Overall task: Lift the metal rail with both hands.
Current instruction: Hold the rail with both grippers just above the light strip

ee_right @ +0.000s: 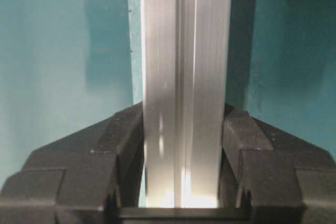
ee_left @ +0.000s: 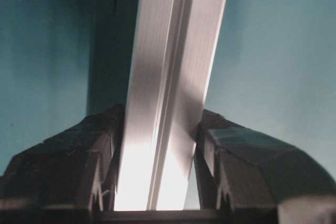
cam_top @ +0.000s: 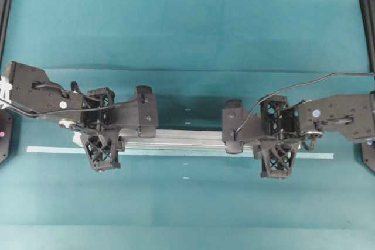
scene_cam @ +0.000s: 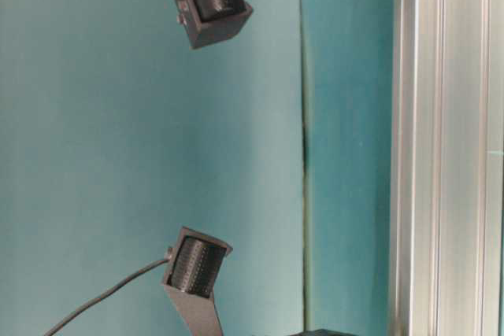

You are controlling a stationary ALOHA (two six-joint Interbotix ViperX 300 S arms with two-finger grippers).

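my left gripper point(cam_top: 101, 132): clamped across the metal rail near its left end; in my left wrist view both fingers point(ee_left: 79, 166) press against the rail's two sides with no gap showing.
my right gripper point(cam_top: 275, 139): clamped across the rail near its right end; in my right wrist view a black pad sits tight against each side of the bar.
metal rail point(cam_top: 187, 139): long silver grooved bar, running left to right between my two grips, over the middle of the table point(cam_top: 187, 39), closer to the near edge than the far one. the stretch between my two wrists shows from overhead, and so does the left end, sticking out past my left gripper; the right end is hidden under my fingers.
rail height: a dark shadow lies on the table just beyond the bar, apart from it; in both wrist views the teal surface sits well below the bar. i cannot tell more than that.
rail in left wrist view point(ee_left: 168, 77): leans slightly to the right as it runs away from me.
rail in right wrist view point(ee_right: 184, 77): runs straight away from me.
tape strip point(cam_top: 53, 150): thin pale strip flat on the table, parallel to the rail, on its near side, sticking out past both my grippers.
table-level view: the rail point(scene_cam: 445, 147) fills the right side as a grooved silver band.
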